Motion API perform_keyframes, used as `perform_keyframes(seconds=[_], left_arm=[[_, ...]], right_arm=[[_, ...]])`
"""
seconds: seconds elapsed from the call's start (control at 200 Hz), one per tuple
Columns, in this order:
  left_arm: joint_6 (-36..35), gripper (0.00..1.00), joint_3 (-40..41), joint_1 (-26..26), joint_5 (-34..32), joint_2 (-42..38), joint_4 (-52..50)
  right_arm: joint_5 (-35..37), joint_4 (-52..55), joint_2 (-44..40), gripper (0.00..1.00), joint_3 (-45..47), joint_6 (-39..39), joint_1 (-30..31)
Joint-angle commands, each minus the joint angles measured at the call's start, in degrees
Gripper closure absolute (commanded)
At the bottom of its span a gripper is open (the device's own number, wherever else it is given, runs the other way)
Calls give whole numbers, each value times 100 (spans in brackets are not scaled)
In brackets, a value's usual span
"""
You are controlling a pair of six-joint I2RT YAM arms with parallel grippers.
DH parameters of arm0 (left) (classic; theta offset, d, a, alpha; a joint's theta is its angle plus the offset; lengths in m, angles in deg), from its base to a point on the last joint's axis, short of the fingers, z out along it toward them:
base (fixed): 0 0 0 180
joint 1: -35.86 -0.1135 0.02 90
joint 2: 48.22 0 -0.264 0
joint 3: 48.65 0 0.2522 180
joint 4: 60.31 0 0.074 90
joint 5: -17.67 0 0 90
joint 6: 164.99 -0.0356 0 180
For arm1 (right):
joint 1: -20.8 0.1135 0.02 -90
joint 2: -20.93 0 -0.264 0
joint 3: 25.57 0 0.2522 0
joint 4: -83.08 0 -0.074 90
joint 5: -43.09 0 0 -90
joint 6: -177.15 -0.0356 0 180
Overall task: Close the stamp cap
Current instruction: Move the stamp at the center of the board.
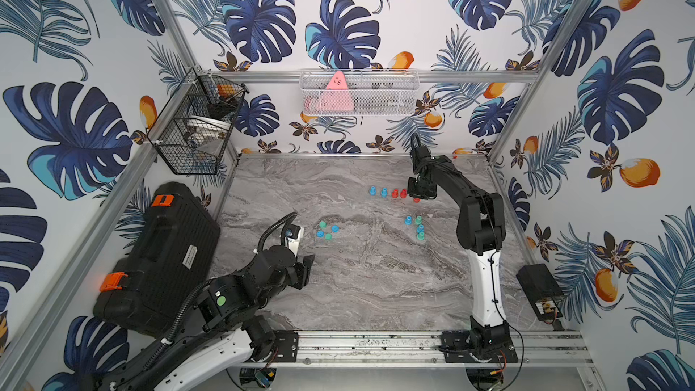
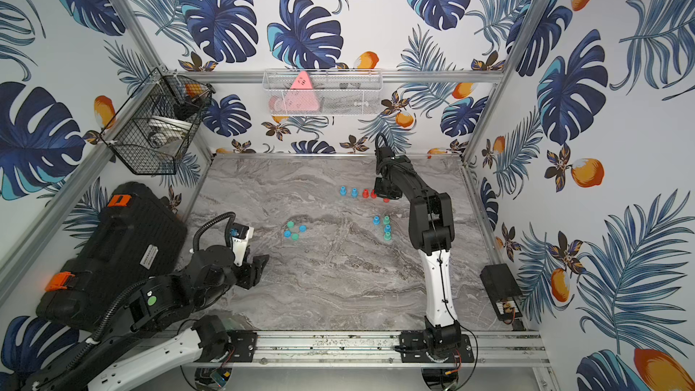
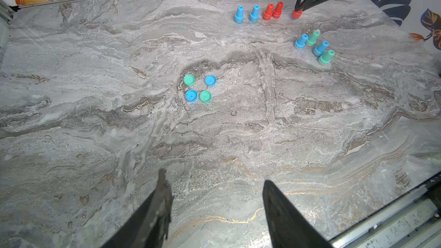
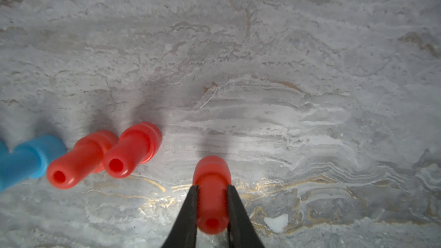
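1. Two jaws of right gripper (image 4: pixel 212 187) clamp red stamp (image 4: pixel 212 170), upright on table (image 3: pixel 238 127), just beside two other red stamps (image 4: pixel 133 149).
2. Left gripper (image 3: pixel 214 177) spread, empty, over table's front left.
3. Four caps (image 3: pixel 189 80) loose mid-table.

The near half of the marble table (image 1: pixel 376 287) is lying open for passage. Four loose caps (image 1: pixel 328 236) are sitting mid-table, four blue and green stamps (image 1: pixel 420 228) are standing well apart from them, and a row of stamps (image 1: pixel 395 193) is lining the far side, leaving bare lanes between the groups.

Nothing legible: the white label (image 1: pixel 190 256) on the black case (image 1: pixel 158 268) is blurred.
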Motion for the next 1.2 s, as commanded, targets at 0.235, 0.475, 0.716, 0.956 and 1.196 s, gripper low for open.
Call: perform_keyframes(seconds=[0.235, 0.475, 0.716, 0.956, 1.196], left_arm=[[-60, 35, 0, -5, -15, 4, 115], [-60, 35, 6, -5, -12, -14, 118], [-69, 35, 6, -6, -10, -13, 127], [-73, 35, 11, -5, -16, -8, 129], [-69, 35, 9, -6, -12, -26, 128]], right_arm=[[-124, 0, 272, 84, -442, -59, -15], [-144, 138, 534, 84, -864, -68, -8], [-162, 385, 809, 83, -1364, -69, -7], [-196, 468, 876, 82, -1463, -86, 3], [-230, 560, 918, 79, -1559, -86, 4]])
